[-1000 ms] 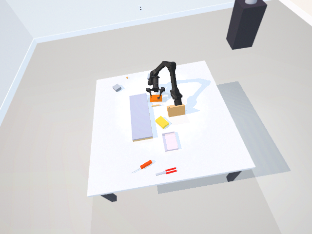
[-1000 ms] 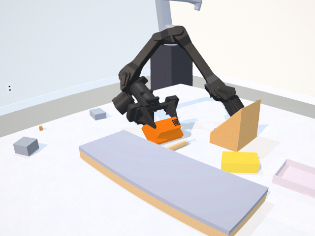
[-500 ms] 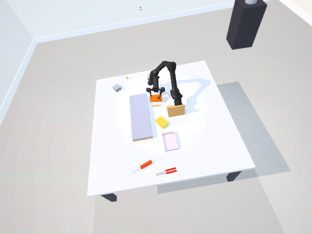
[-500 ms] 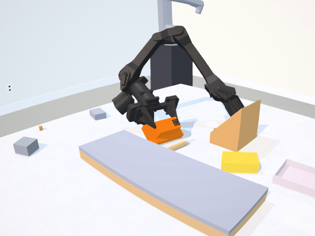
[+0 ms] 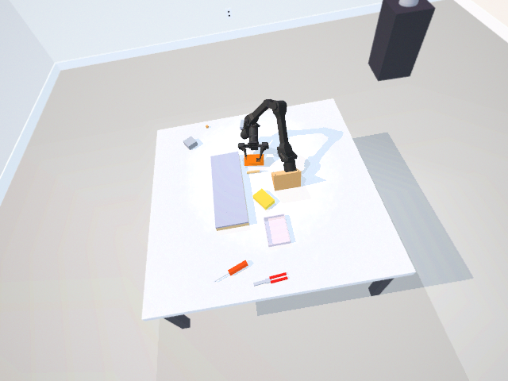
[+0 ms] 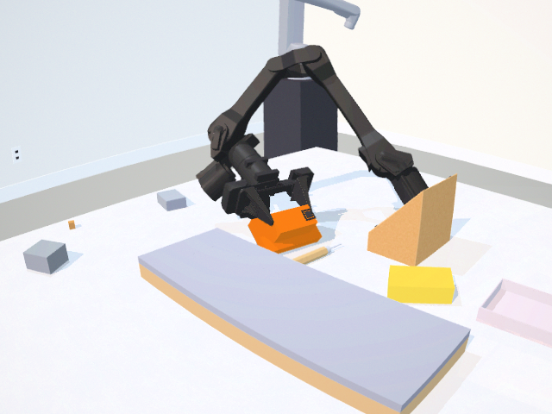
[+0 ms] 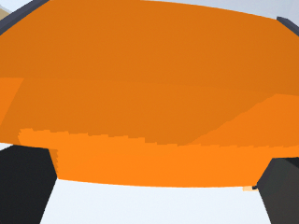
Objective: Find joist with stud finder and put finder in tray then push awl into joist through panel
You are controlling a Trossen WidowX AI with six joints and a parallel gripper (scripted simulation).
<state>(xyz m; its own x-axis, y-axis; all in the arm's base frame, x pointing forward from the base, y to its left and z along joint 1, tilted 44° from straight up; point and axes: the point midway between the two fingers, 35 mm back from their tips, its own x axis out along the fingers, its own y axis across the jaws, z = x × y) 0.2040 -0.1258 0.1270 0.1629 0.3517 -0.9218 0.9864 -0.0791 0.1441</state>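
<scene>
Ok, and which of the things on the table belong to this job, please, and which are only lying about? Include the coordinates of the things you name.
For the job:
- orange stud finder (image 5: 250, 160) (image 6: 291, 222) (image 7: 149, 93)
- awl (image 5: 253, 171) (image 6: 311, 255)
- floor panel (image 5: 229, 190) (image 6: 303, 311)
- tray (image 5: 267, 232) (image 6: 504, 323)

Just lying about:
- yellow block (image 5: 263, 198) (image 6: 420, 284)
- screwdriver (image 5: 237, 267)
- pliers (image 5: 279, 275)
- larger grey block (image 5: 190, 142) (image 6: 46, 256)
- smaller grey block (image 5: 242, 125) (image 6: 172, 199)
- tiny orange cube (image 5: 207, 126) (image 6: 72, 224)
</scene>
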